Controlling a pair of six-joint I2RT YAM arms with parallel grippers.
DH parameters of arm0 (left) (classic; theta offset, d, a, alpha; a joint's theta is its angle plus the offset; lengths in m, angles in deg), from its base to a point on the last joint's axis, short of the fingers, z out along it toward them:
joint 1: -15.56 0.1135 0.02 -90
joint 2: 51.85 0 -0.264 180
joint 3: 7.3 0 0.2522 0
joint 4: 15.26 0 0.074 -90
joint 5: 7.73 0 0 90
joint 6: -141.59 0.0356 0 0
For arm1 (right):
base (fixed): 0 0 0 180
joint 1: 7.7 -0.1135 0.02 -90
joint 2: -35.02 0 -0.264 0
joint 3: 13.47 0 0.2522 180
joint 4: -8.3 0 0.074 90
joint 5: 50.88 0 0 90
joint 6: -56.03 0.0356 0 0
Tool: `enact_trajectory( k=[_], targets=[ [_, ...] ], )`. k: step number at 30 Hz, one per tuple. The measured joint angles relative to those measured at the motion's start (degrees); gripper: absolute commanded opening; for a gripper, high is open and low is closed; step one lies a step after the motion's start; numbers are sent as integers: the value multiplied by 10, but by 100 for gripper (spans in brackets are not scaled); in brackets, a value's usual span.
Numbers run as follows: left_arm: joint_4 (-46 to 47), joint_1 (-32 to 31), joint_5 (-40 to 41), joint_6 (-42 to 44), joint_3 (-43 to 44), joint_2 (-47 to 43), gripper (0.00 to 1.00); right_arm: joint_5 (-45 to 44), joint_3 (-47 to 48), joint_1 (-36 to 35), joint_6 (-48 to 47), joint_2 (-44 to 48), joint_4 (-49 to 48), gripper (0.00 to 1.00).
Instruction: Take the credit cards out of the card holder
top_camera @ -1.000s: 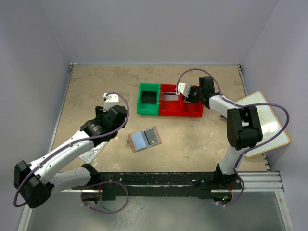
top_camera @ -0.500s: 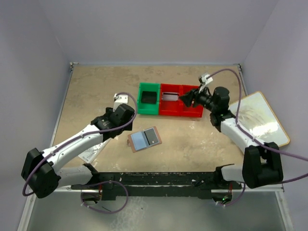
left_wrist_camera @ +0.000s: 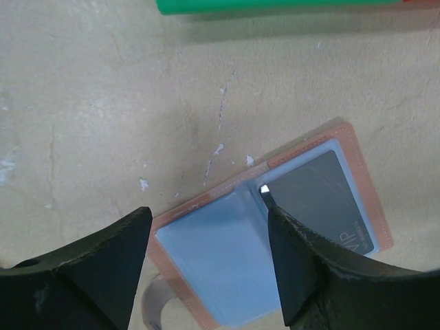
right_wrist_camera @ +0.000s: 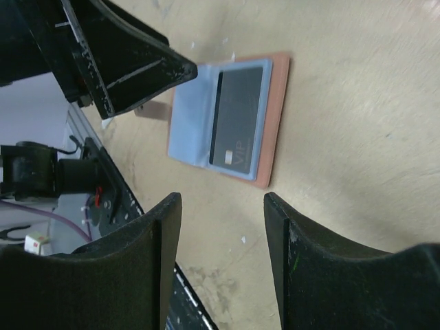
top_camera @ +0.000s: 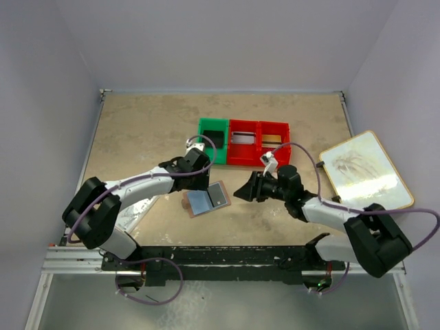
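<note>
The card holder (top_camera: pixel 206 199) lies open on the table, reddish-brown rim around light blue lining (left_wrist_camera: pixel 220 268). A dark card (left_wrist_camera: pixel 320 199) marked VIP sits in its right half (right_wrist_camera: pixel 237 127). My left gripper (left_wrist_camera: pixel 206 216) hovers open just above the holder's left half, its fingers (left_wrist_camera: pixel 103 275) straddling the blue lining and touching nothing. In the top view it (top_camera: pixel 201 184) comes in from the lower left. My right gripper (top_camera: pixel 238 192) stands open a little to the right of the holder (right_wrist_camera: pixel 227 124), low over the table and pointing at it, nothing between its jaws (right_wrist_camera: pixel 223 206).
A green bin (top_camera: pixel 213 141) and a red two-compartment bin (top_camera: pixel 258 155) stand behind the holder, with a card (top_camera: pixel 242 137) in one red compartment and another (top_camera: pixel 273 139) in the other. A white board (top_camera: pixel 364 168) lies at the right. A white packet (top_camera: pixel 130 218) lies under the left arm.
The right arm swung from over the red bin down to the holder's right side, and its jaws widened. The left gripper moved right and now hangs over the holder.
</note>
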Motion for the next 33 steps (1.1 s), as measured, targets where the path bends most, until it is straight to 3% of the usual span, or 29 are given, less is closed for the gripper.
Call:
enact_trajectory(
  k=[12,18,24,29,33],
  targets=[
    [62,-7,-63,-14,-79,-2,56,17,12,-53,87,-200,-114,55],
    [79,-82,-35,-42,-106,-22,53,37,74,-48,99,-265,-119,56],
    [84,-156,-12,-118,-123,-41,53,-13,158,-50,60,-279,-20,59],
    [71,-178,-6,-179,-147,-77,55,-68,194,-54,22,-263,67,60],
    [11,-184,33,-207,-148,-109,61,-100,202,-54,7,-248,103,61]
  ],
)
